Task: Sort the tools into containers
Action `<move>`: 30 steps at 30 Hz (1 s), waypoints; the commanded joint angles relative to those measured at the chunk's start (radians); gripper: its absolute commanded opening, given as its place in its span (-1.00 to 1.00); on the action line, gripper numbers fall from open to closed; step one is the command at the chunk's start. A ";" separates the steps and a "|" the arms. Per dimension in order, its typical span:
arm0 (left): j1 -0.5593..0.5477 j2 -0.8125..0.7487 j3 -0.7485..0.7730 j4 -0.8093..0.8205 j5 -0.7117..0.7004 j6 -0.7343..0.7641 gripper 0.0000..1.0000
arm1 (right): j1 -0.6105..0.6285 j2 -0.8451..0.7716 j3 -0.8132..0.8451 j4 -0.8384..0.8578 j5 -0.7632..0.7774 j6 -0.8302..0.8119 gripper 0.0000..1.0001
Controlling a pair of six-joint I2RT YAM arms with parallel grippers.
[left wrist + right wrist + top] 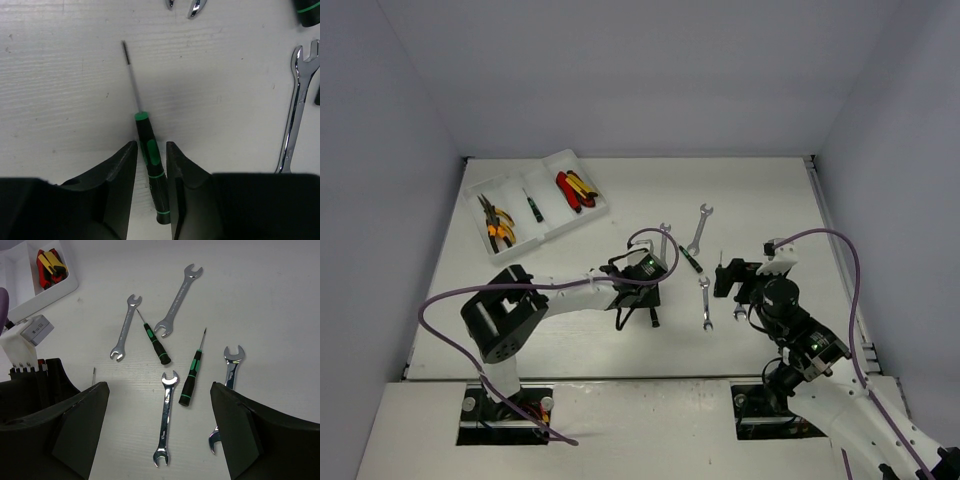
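The tray point(555, 228) lies slantwise at the far left of the table point(770, 200). At its left end are the orange-handled pliers point(496, 222). Further right, near the middle of the tray, lies a thin dark tray screwdriver point(532, 205) on its own. At the right end, the red and yellow knives point(575, 188) are bunched together. The dividers show that the middle compartment holds the screwdriver.

The other tools lie loose on the table, well apart from the tray. The left claw point(151, 144) is down at the table near its middle, jaws parted on either side of the handle of a green-and-black table screwdriver point(141, 120). That screwdriver lies flat with its tip pointing away. A sliver of table shows beside the handle, so the claw is not clenched on it.

The right claw point(159, 386) hangs released, jaws spread wide, above a cluster of tools. The left wrench point(126, 327) and the long wrench point(179, 300) lie farther off. The near wrench point(165, 417) lies between the fingers. The right wrench point(231, 367) is partly hidden behind one finger. Two more screwdrivers lie among them: the short screwdriver point(154, 342) between the left and long wrenches, and the slim screwdriver point(192, 372) between the near and right wrenches.
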 commanded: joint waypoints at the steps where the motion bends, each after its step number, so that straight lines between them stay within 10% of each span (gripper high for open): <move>1: -0.024 0.007 0.020 0.001 -0.020 -0.032 -0.62 | -0.007 -0.003 0.001 0.053 0.028 0.018 0.60; 5: -0.023 -0.012 0.022 -0.029 -0.044 -0.022 -1.00 | -0.007 -0.004 0.000 0.052 0.027 0.019 0.60; 11: 0.048 -0.104 0.068 -0.117 -0.132 0.087 -1.00 | -0.007 -0.005 -0.001 0.053 0.026 0.019 0.61; 22: 0.567 -0.160 0.274 -0.187 -0.038 0.327 -1.00 | -0.007 0.038 0.010 0.053 0.013 0.014 0.61; 30: 0.883 0.107 0.590 -0.277 0.009 0.441 -1.00 | -0.007 0.062 0.015 0.053 0.012 0.018 0.61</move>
